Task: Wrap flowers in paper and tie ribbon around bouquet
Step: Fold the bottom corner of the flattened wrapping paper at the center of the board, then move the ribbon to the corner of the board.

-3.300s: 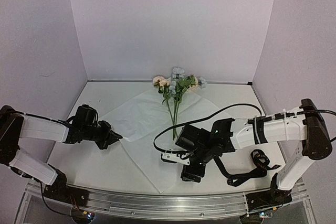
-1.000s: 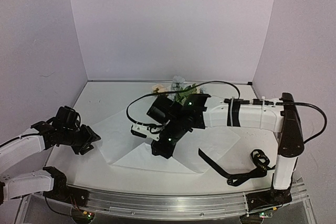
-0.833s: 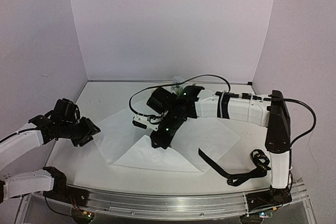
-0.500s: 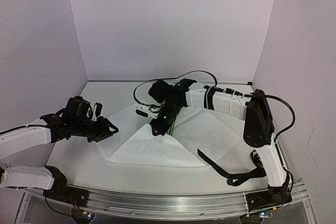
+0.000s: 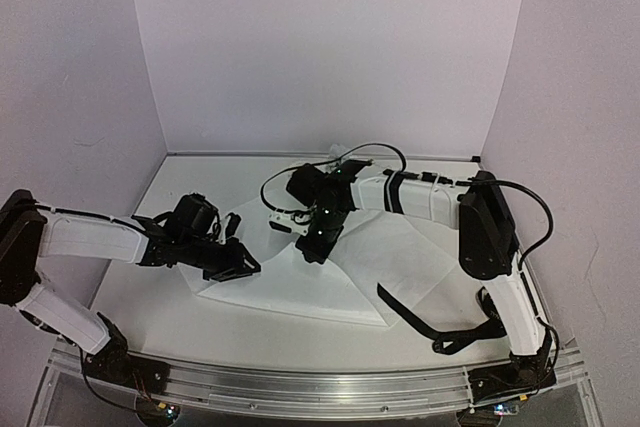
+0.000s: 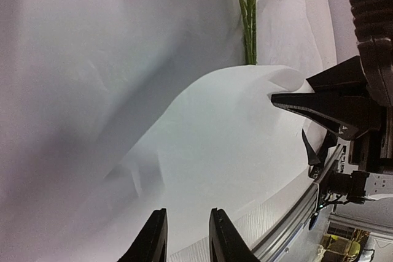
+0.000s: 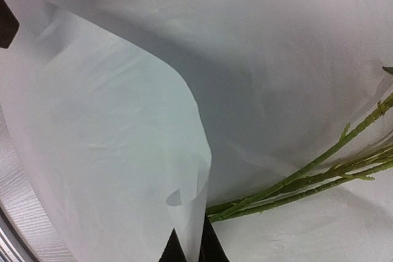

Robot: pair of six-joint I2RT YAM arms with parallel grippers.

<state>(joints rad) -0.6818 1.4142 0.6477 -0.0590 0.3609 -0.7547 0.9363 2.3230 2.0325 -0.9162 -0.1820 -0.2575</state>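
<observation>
Thin white paper sheet [image 5: 335, 287] is being folded over green flower stems [image 7: 307, 179], its corner pinched by the right gripper [image 7: 187, 246]. At the sheet's nine o'clock, the left gripper [image 6: 184, 243], jaws slightly apart, probably needs to catch that edge next.

A white matte table [image 5: 170, 182], closed in on three sides by plain lilac panels: back wall [image 5: 330, 47], left wall [image 5: 70, 97], right wall [image 5: 585, 87]. A thin dark seam [image 5: 250, 154] where back wall meets table. Along the near edge, a ribbed silver metal rail [image 5: 300, 387] (also showing in the left wrist view as a bright slanted strip [image 6: 288, 228]). Past that rail, in the lower right corner of the left wrist view, blurred yellowish clutter [image 6: 344, 246], too unclear to name.
</observation>
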